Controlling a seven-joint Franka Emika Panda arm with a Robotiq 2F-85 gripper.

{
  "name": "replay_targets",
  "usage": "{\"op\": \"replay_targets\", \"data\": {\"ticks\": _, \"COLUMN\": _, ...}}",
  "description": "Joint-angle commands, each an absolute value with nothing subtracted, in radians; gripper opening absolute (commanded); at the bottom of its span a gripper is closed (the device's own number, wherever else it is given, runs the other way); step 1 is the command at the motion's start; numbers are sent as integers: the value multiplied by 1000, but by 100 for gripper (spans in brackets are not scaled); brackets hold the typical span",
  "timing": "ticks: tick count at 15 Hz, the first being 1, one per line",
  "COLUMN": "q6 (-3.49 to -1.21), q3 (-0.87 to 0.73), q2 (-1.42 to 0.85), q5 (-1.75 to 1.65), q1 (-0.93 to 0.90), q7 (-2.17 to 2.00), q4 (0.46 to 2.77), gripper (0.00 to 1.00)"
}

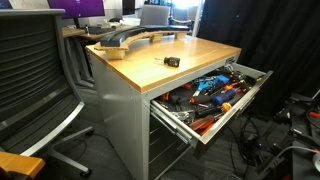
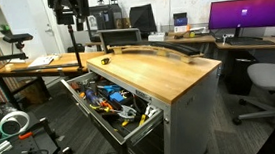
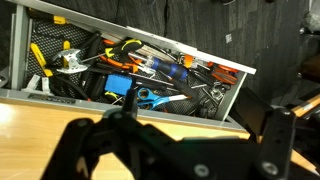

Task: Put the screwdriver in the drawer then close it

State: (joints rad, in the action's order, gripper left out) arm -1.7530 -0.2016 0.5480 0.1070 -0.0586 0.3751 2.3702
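The screwdriver (image 1: 171, 61), small and black with a yellow patch, lies on the wooden cabinet top near the drawer side; it also shows as a small dark shape in an exterior view (image 2: 107, 61). The top drawer (image 1: 257, 83) is pulled wide open and filled with tools in both exterior views (image 2: 78, 84) and in the wrist view (image 3: 236, 68). My gripper (image 2: 72, 18) hangs high above the cabinet, apart from the screwdriver. In the wrist view its dark fingers (image 3: 175, 150) are spread wide with nothing between them. The screwdriver does not show in the wrist view.
A long curved dark object (image 1: 130, 40) lies at the back of the wooden top (image 2: 167, 74). Office chairs stand near the cabinet (image 1: 35, 80) (image 2: 268, 81). Desks with monitors (image 2: 248, 15) are behind. Cables and gear lie on the floor (image 1: 290, 150).
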Motion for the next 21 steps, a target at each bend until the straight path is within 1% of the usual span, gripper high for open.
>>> {"op": "replay_targets", "data": {"ticks": 1, "q6": -1750, "q3": -184, "q2": 545, "q5": 116, "q1": -37, "q7": 384, "q4": 2368, "gripper": 100}}
{"op": "replay_targets", "data": {"ticks": 3, "q6": -1750, "q3": -184, "q2": 545, "q5": 116, "q1": -37, "q7": 384, "q4": 2368, "gripper": 100}}
{"op": "replay_targets", "data": {"ticks": 8, "q6": -1828, "q3": -87, "q2": 442, "q5": 239, "q1": -126, "q7": 359, "q4": 2412, "gripper": 100}}
{"op": "replay_targets", "data": {"ticks": 12, "q6": -2078, "q3": 41, "q2": 337, "q5": 327, "q1": -201, "q7": 339, "q4": 2441, "gripper": 100}}
{"op": "replay_targets", "data": {"ticks": 14, "q6": -2252, "q3": 96, "q2": 263, "q5": 351, "q1": -235, "q7": 330, "q4": 2446, "gripper": 100}}
{"op": "replay_targets", "data": {"ticks": 16, "q6": -2426, "q3": 133, "q2": 186, "q5": 367, "q1": -258, "q7": 314, "q4": 2435, "gripper": 100}}
{"op": "replay_targets", "data": {"ticks": 21, "q6": -2862, "q3": 191, "q2": -34, "q5": 269, "q1": -254, "q7": 261, "q4": 2385, "gripper": 100}}
